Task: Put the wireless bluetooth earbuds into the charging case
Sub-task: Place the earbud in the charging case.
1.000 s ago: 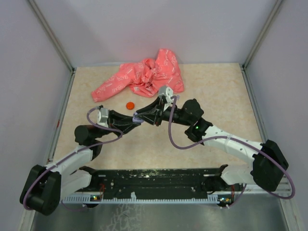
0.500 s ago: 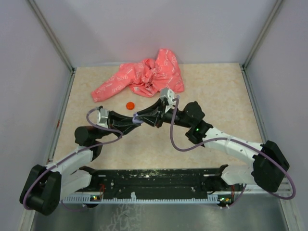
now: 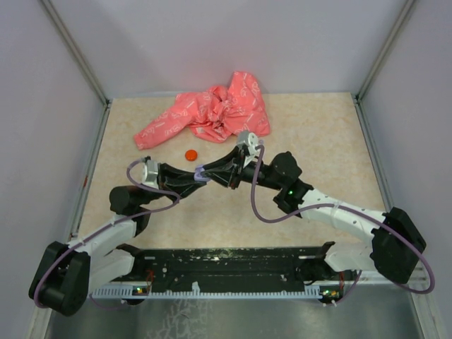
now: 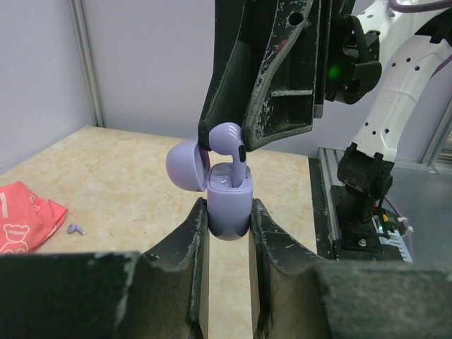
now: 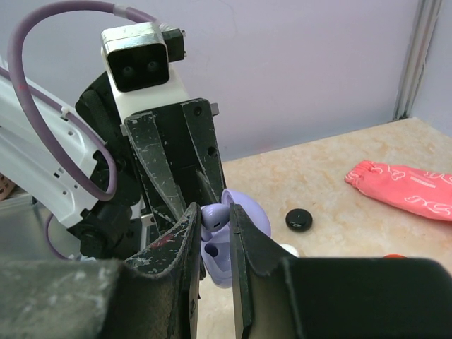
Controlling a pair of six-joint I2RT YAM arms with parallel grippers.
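Note:
The charging case (image 4: 229,205) is lavender with its round lid (image 4: 186,164) flipped open, and it is held upright off the table. My left gripper (image 4: 227,220) is shut on the case's lower body. From above, my right gripper (image 4: 236,145) is shut on a lavender earbud (image 4: 229,138), whose stem reaches down into the case's opening. The right wrist view shows the same earbud (image 5: 214,217) pinched in my right gripper (image 5: 215,206) over the case (image 5: 219,261). A second small lavender earbud (image 4: 74,229) lies on the table. In the top view both grippers (image 3: 215,171) meet mid-table.
A crumpled pink printed cloth (image 3: 212,113) lies at the back, with a small red disc (image 3: 191,155) just in front of it. A black disc (image 5: 299,219) and a white piece (image 5: 286,248) sit on the table beyond the case. Grey walls close in three sides.
My right wrist has shifted slightly toward the near right with the earbud in it. The left arm and the case have stayed still.

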